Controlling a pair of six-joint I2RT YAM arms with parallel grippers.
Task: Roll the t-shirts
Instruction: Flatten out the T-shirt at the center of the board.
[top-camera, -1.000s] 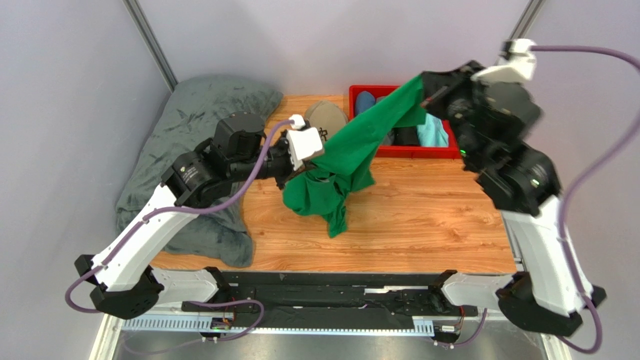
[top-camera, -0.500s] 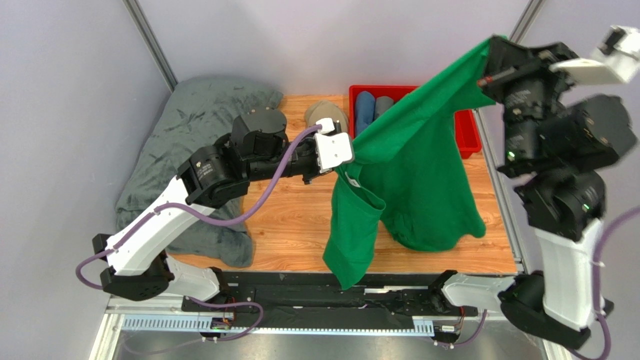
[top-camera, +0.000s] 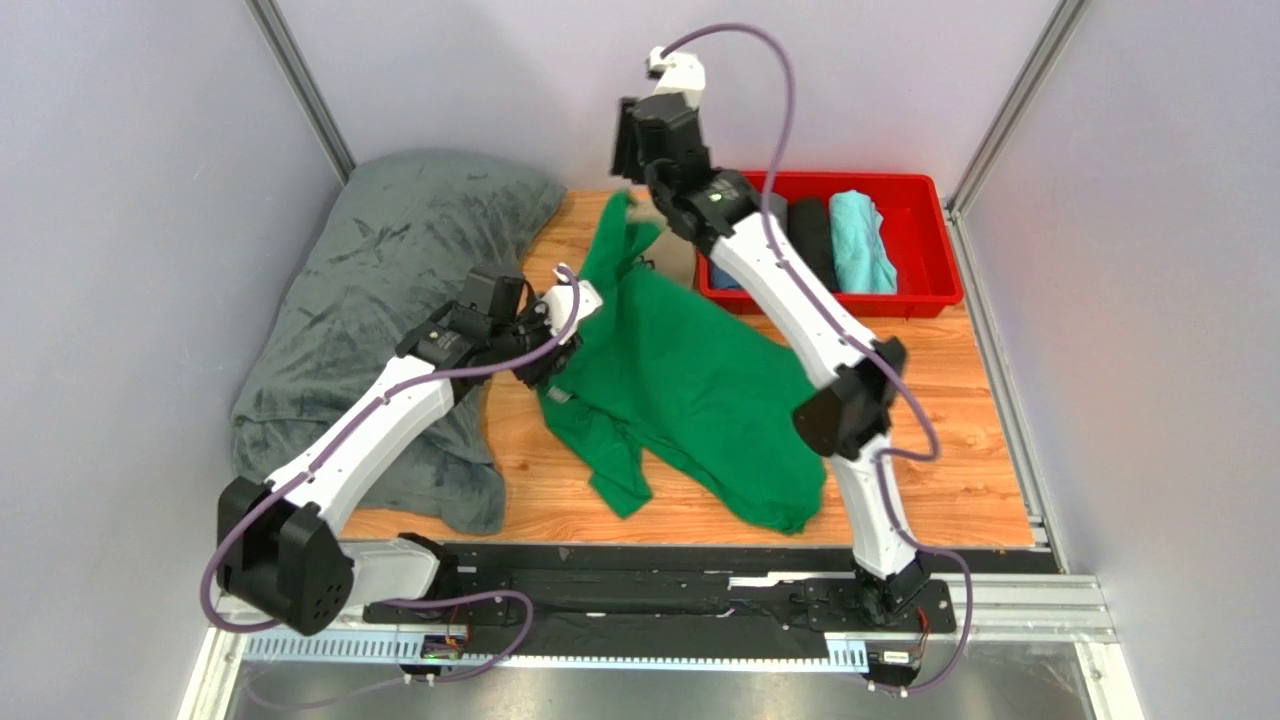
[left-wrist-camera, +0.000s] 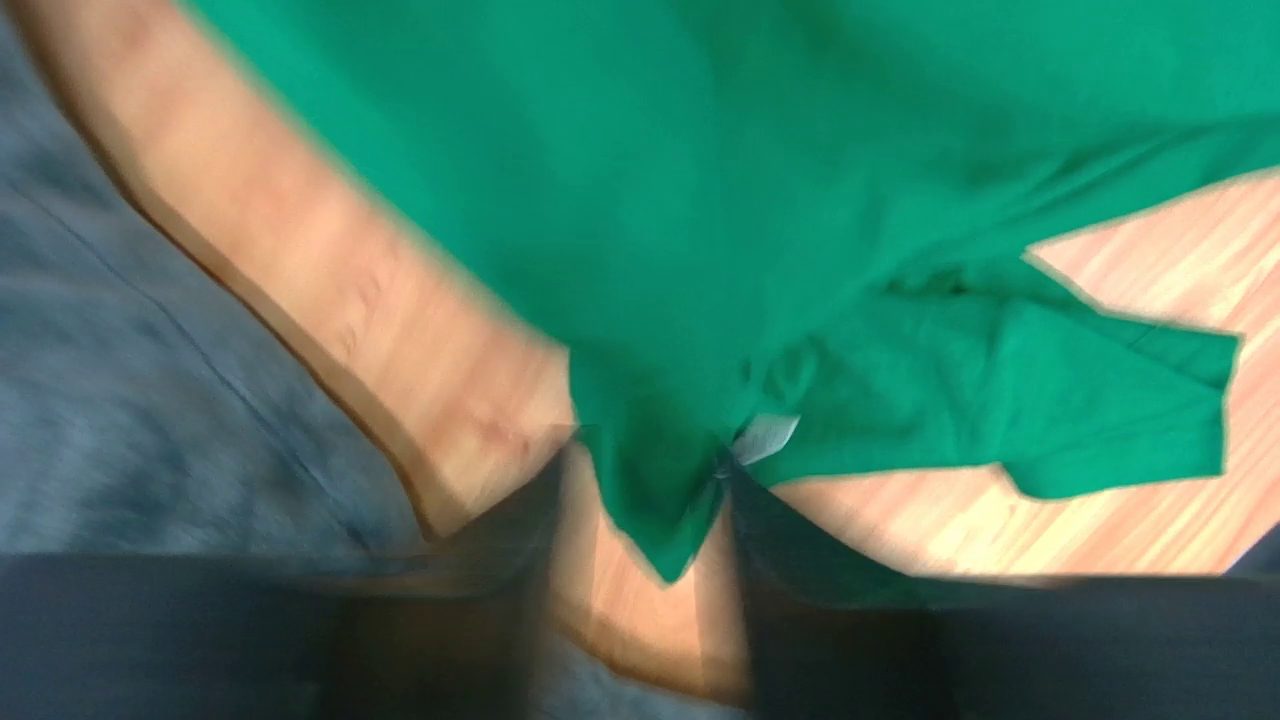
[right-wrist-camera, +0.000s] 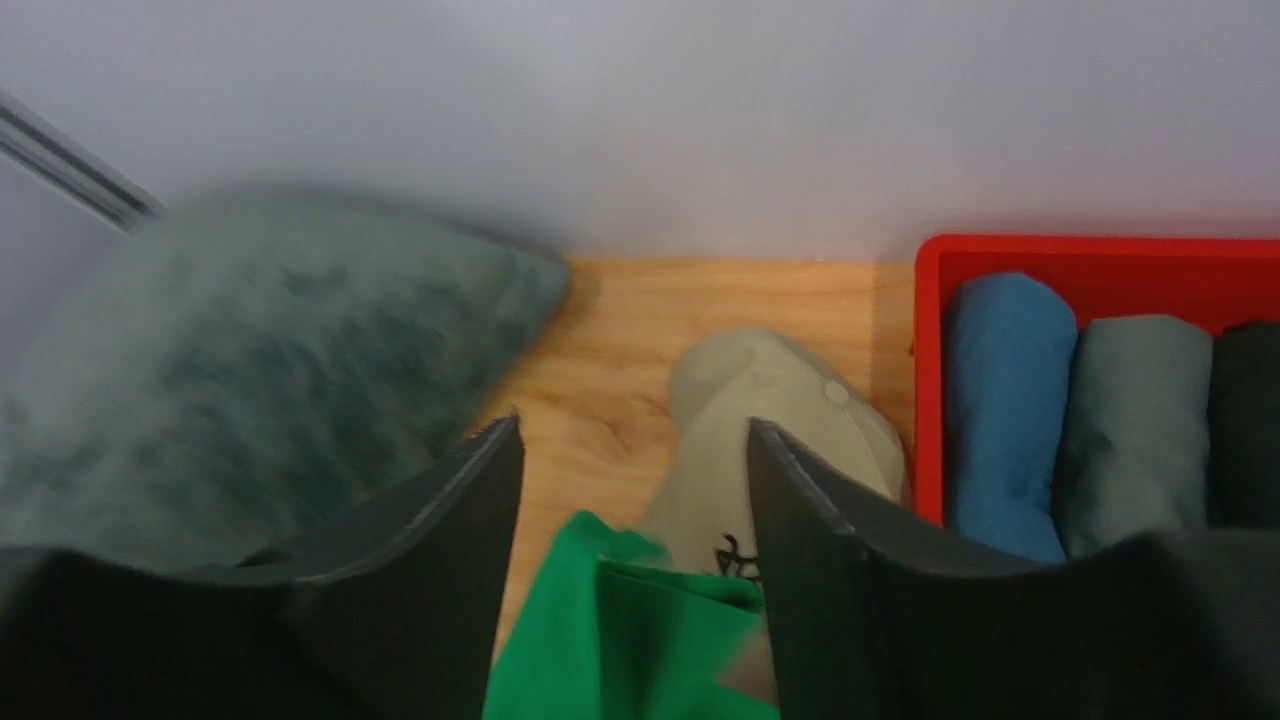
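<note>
The green t-shirt (top-camera: 691, 383) lies loosely spread on the wooden table, one sleeve (top-camera: 619, 483) folded toward the front. My left gripper (top-camera: 553, 348) sits at its left edge. In the blurred left wrist view the left gripper (left-wrist-camera: 646, 495) has its jaws apart, with a corner of the shirt (left-wrist-camera: 661, 518) lying between them. My right gripper (top-camera: 624, 150) reaches over the shirt's far end. In the right wrist view it (right-wrist-camera: 631, 450) stands open, green cloth (right-wrist-camera: 631, 645) loose below the gap. Rolled blue (right-wrist-camera: 1007, 405), grey (right-wrist-camera: 1135, 428) and black (right-wrist-camera: 1247, 420) t-shirts lie side by side.
A red bin (top-camera: 924, 285) at the back right holds the rolled shirts, a turquoise one (top-camera: 861, 240) among them. A tan cap (right-wrist-camera: 766, 405) lies left of the bin. The big dark-grey blanket (top-camera: 376, 285) covers the table's left side.
Both grippers have opened and released the shirt, which went from hanging stretched in the air to lying on the table. The right arm swung from the right side to the far middle.
</note>
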